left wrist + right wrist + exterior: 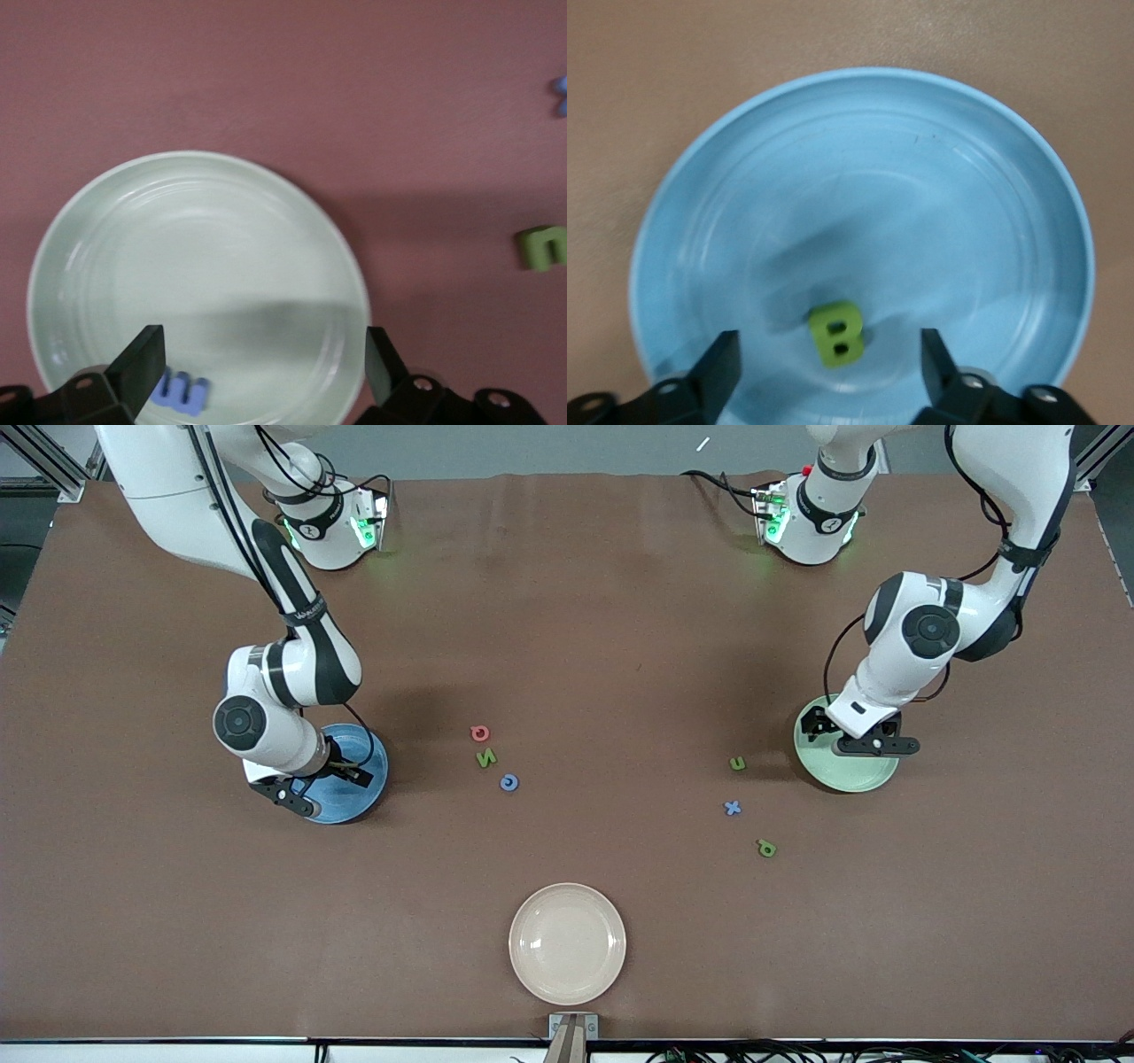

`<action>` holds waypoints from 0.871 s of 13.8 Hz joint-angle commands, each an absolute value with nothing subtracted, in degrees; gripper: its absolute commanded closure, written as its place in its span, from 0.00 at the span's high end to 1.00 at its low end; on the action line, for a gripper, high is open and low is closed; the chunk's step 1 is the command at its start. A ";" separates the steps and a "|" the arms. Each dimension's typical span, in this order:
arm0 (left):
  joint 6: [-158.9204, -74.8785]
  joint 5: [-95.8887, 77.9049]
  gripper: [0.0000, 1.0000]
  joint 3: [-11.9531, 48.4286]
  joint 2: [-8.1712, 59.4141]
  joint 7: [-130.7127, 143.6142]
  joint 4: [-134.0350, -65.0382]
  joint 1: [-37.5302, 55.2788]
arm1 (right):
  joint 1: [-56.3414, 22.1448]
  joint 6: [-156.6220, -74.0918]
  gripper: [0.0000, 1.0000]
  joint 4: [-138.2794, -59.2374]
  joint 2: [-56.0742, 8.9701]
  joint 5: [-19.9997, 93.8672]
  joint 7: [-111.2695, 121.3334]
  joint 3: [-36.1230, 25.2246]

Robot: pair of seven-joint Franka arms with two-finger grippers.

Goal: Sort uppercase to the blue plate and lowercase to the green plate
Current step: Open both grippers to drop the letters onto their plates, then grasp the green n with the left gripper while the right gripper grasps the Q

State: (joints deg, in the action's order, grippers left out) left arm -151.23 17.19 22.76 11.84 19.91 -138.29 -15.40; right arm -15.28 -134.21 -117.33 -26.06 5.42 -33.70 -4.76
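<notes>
Green B (835, 334) between open right tool (830, 359)

- The place was a robotics lab.
- Two robot arms (292, 664) stood on a brown table (567, 646).
- Aluminium framing (53, 465) and cables (797, 1052) bordered it.

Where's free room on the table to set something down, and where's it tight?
Free: bare table between the C and the u, and around the beige plate. Tight: Q, N, C clustered; u, x, p strung near the green plate.
</notes>
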 commanded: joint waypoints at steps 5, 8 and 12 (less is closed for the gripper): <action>-144.76 17.93 0.99 28.92 23.36 42.16 -124.91 -11.35 | -22.39 -125.51 1.00 -111.71 -23.91 5.71 -45.97 -2.20; -144.67 18.28 0.99 28.74 27.15 47.01 -122.26 -8.44 | -30.64 -130.93 1.00 -111.97 -24.34 5.10 -44.83 -2.20; -144.76 20.64 0.95 28.65 29.35 47.89 -122.61 -7.47 | -34.71 -135.44 1.00 -112.50 -26.01 4.92 -34.93 -2.20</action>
